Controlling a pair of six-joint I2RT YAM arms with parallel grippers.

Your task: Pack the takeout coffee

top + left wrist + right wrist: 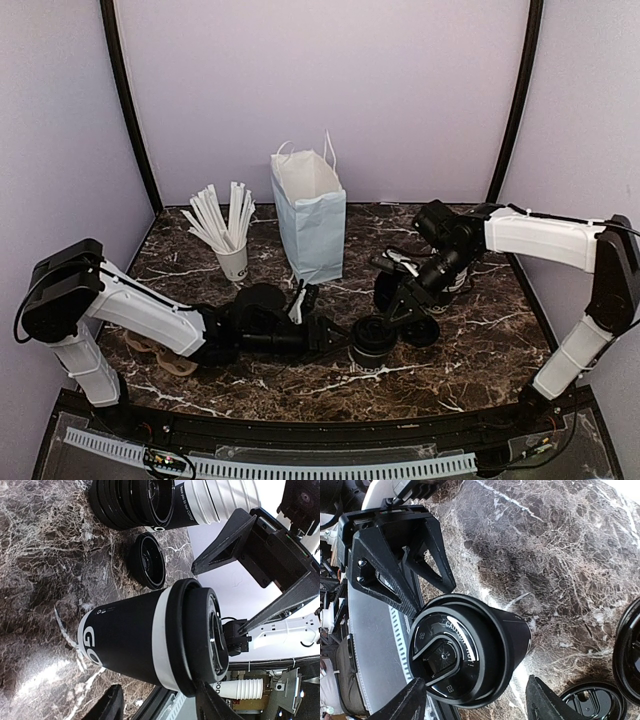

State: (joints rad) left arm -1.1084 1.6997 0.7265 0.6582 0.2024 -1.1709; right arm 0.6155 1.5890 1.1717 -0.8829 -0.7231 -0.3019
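**Approach geometry at the cup.** The takeout coffee (372,340) stands upright, lid on top, on the marble table (480,340), near its middle. Its long axis is vertical. The white paper bag (312,225) stands open-mouthed at about 11 o'clock from the cup and well apart from it.

The left gripper (338,338) lies at 9 o'clock of the cup, reaching in low along the table with its fingers apart. In the left wrist view they are spaced along the cup's axis rather than across it, and the cup sits just beyond their tips, unheld.

The right gripper (397,318) comes in from about 1 o'clock and from above. Its fingers are spread wide, one to each side of the lid in the right wrist view, and neither is clamped on it.

Both grippers are close to the cup. The right one spans the cup's width and so appears better set to grasp it. A loose black lid (421,331) lies at 3 o'clock, just beside the cup.
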